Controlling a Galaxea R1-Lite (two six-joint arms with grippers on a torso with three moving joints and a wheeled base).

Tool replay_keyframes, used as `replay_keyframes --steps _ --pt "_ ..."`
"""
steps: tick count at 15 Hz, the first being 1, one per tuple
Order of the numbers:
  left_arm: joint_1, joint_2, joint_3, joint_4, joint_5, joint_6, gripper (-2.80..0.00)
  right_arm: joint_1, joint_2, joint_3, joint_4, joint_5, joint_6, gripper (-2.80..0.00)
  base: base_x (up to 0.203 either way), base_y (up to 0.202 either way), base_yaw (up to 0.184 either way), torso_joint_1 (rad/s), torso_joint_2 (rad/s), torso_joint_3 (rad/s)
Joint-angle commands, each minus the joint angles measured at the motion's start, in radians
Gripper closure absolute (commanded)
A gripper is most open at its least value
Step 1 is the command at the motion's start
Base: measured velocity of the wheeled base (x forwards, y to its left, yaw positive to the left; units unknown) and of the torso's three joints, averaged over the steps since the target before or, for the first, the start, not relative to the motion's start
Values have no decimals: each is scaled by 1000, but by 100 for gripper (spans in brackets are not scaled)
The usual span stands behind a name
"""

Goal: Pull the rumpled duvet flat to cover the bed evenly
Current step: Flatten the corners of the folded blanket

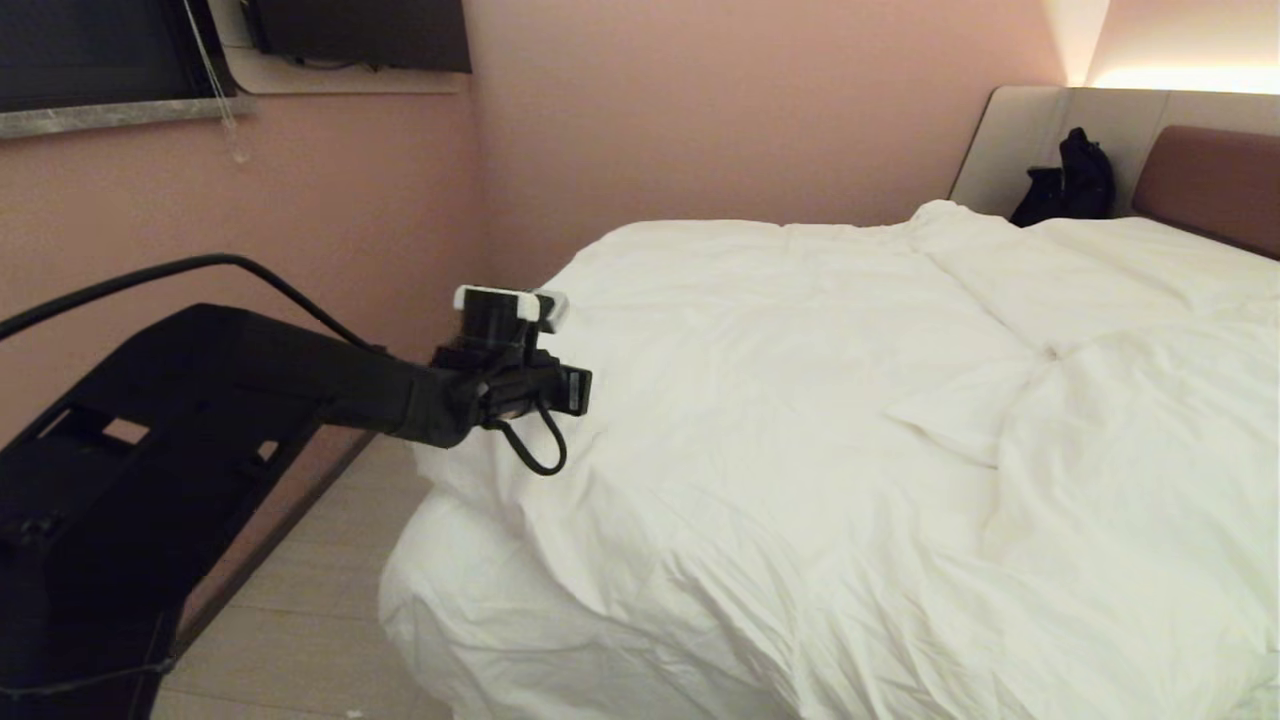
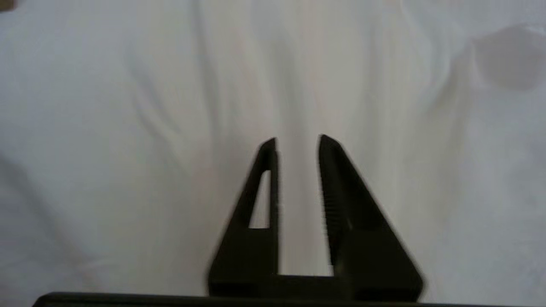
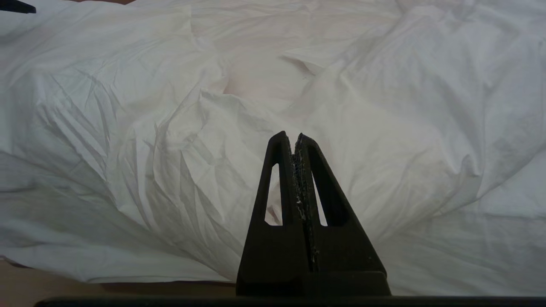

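Left tool (image 2: 297,143) slightly spread over the creased white duvet (image 1: 800,400) at the bed's corner, right tool (image 3: 293,138) pressed together, empty.

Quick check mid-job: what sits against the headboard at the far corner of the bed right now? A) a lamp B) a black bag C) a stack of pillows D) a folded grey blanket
B: in the head view a black bag leans on the beige headboard just beyond the far edge of the duvet; no pillows, blanket or lamp show there.
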Motion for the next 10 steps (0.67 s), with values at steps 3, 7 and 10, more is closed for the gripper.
replay_keyframes --steps 3,7,10 --pt "4 -4 -6 3 -2 2 -280 0 0 0 0 0 0 0 0 0 0 0 0 0" --pt "4 34 -33 11 -5 9 -280 0 0 0 -1 0 0 0 0 0 0 0 0 0" --pt "2 142 -121 18 -4 77 -280 0 0 0 -2 0 0 0 0 0 0 0 0 0"
